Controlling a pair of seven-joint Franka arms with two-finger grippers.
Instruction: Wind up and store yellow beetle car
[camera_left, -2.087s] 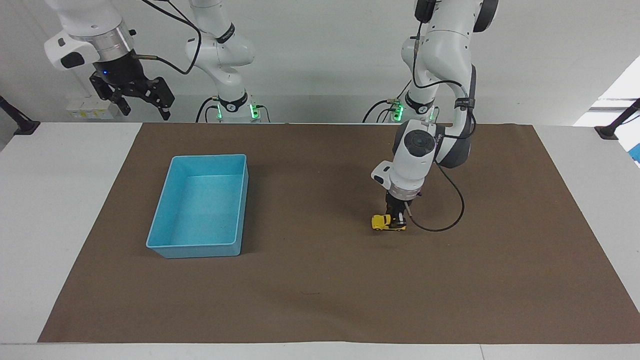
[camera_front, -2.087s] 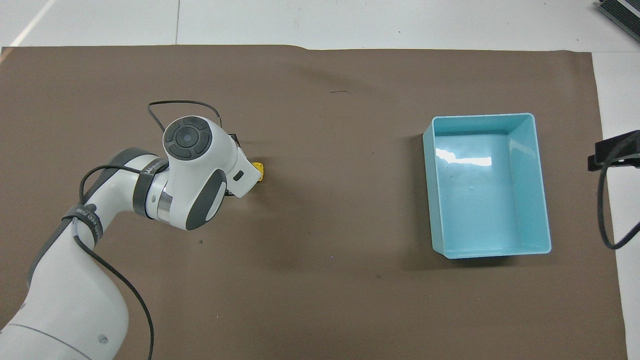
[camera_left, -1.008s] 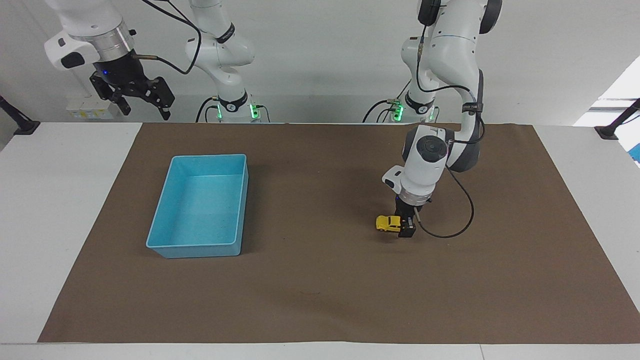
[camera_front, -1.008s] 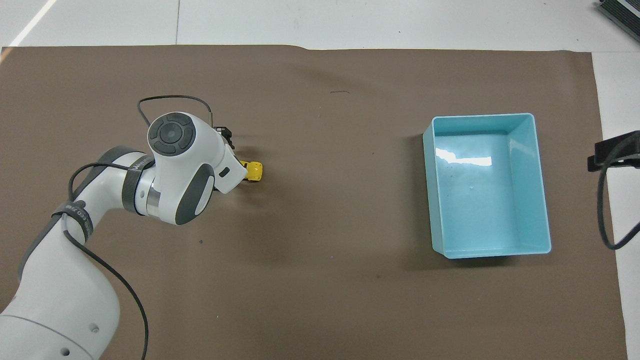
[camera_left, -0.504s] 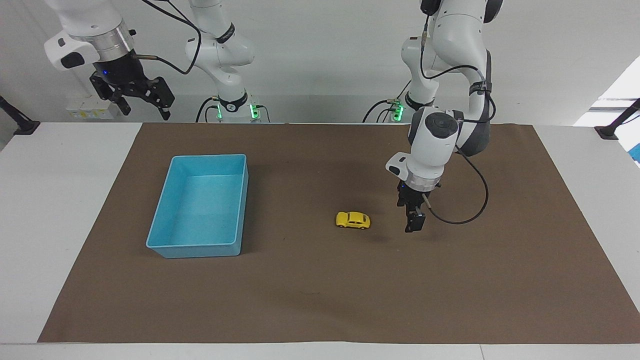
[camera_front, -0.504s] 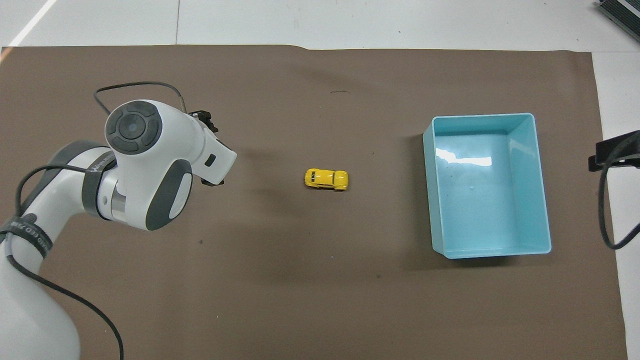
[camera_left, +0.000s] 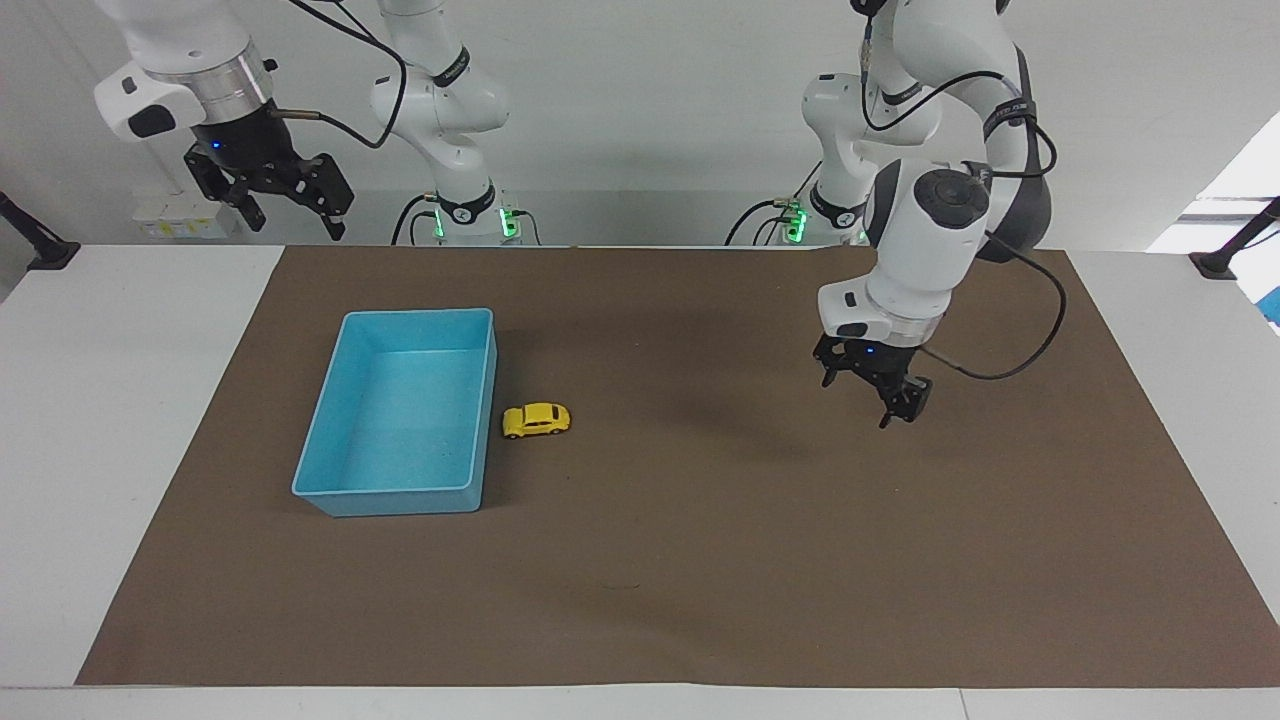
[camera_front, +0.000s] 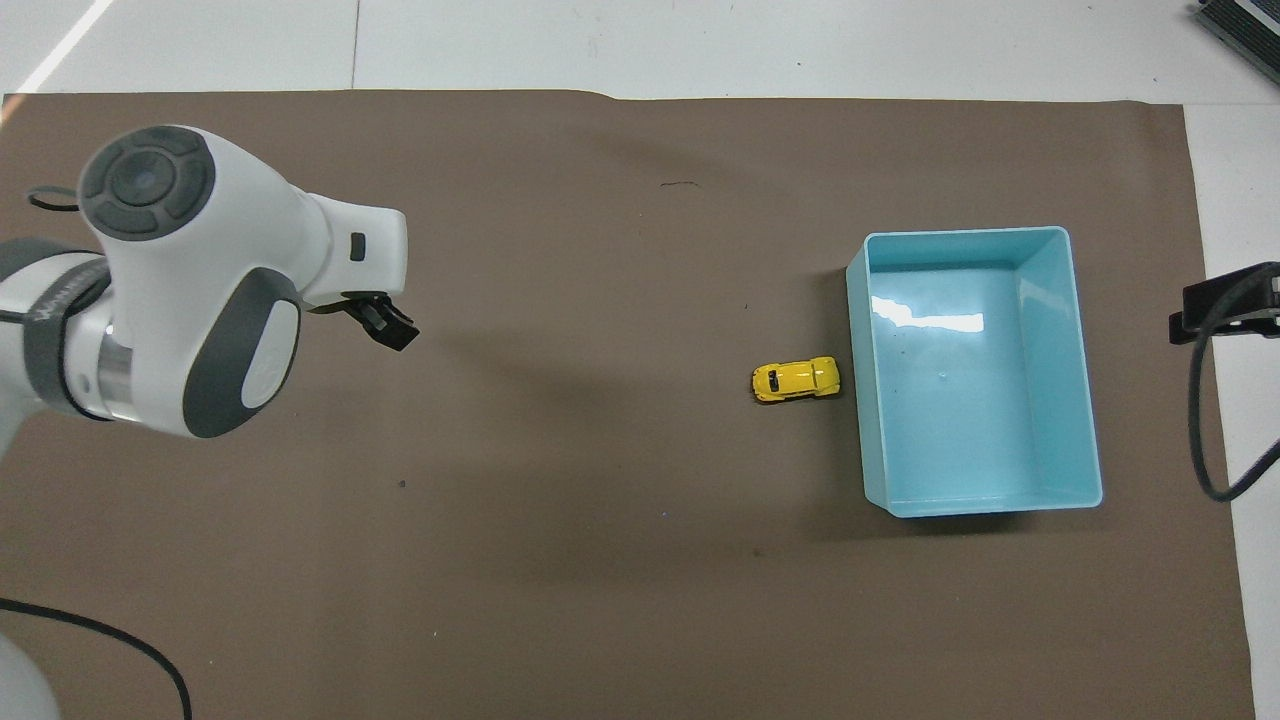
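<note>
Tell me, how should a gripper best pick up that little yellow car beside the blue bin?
Probably from straight above, pinching the yellow car across its two long flanks at mid-body. It stands on its wheels on the brown mat, nose close to the blue bin wall, so end-on room is tight while both flanks are free. The right gripper waits open closer by; the left gripper hangs open over the mat.

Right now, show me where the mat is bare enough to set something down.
Bare mat runs between the yellow beetle car and the spot under the raised left gripper, and along the mat's edge farthest from the robots. It is tight only where the car sits against the blue bin. The right gripper waits off the mat.
</note>
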